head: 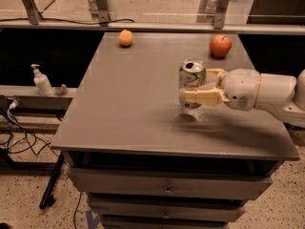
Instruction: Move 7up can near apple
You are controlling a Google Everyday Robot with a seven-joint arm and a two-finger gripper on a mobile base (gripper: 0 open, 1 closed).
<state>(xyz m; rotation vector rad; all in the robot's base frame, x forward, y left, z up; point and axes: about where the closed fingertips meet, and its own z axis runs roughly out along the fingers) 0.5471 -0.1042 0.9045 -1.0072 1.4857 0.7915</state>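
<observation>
The 7up can (192,74), silver-white with green lettering and a pull-tab top, is held upright in my gripper (196,86), a little above the grey table (124,104). The gripper comes in from the right and is shut on the can, with one cream finger (202,98) in front of it and the other behind. The red apple (220,46) sits at the table's far right, beyond the can and slightly right of it, with a gap between them.
A small orange fruit (126,37) lies at the table's far left-centre. A rail with metal posts (101,4) runs behind the table. A soap dispenser (42,80) stands on a low shelf to the left. Drawers (167,187) sit under the tabletop.
</observation>
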